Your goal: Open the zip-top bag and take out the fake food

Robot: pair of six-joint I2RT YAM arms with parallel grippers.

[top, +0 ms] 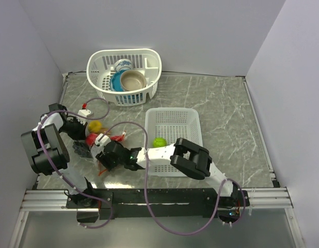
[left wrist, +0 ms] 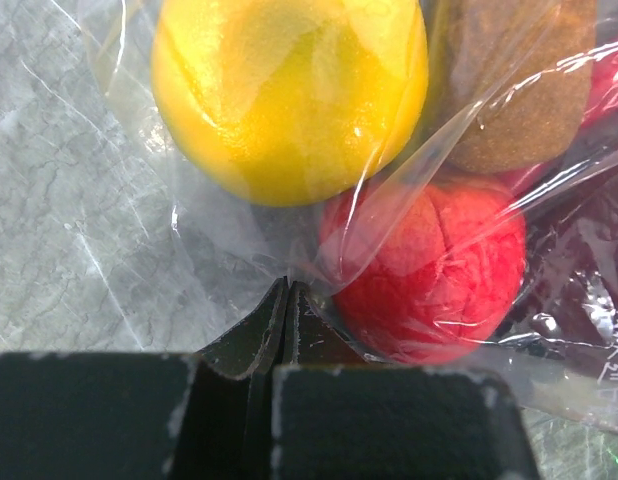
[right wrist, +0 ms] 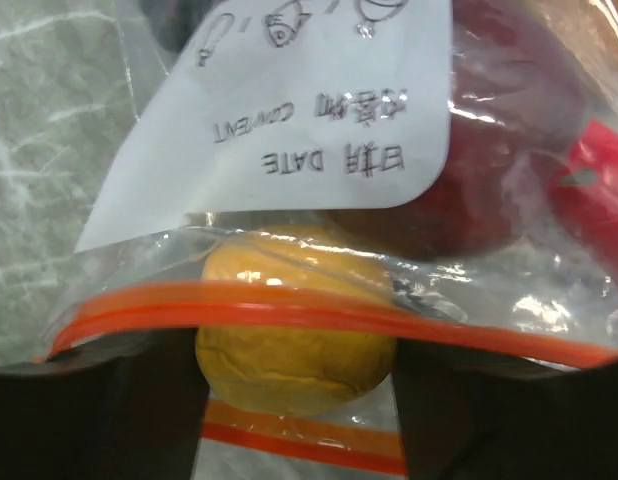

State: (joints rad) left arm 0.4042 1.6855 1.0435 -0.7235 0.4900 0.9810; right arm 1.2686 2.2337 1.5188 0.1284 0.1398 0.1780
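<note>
The zip-top bag [top: 102, 138] lies at the front left of the table, clear with an orange-red zip strip [right wrist: 289, 315]. My left gripper [left wrist: 286, 288] is shut on a fold of the bag's film, beside a red fruit [left wrist: 429, 270] and below a yellow fruit [left wrist: 289, 90] inside the bag; it shows in the top view [top: 82, 144]. My right gripper [right wrist: 296, 400] reaches across from the right [top: 104, 157]. Its fingers [right wrist: 99, 420] stand in the bag's open mouth, closed on a yellow-orange fruit [right wrist: 294, 365]. A green lime [top: 159, 142] lies in the flat white basket.
A flat white mesh basket [top: 175, 121] stands right of the bag, under the right arm. A taller white basket [top: 100, 64] with a blue bowl [top: 117, 82] and a beige bowl [top: 132, 80] stands at the back. A brown fruit [left wrist: 519, 90] and a dark red fruit [right wrist: 509, 120] are in the bag.
</note>
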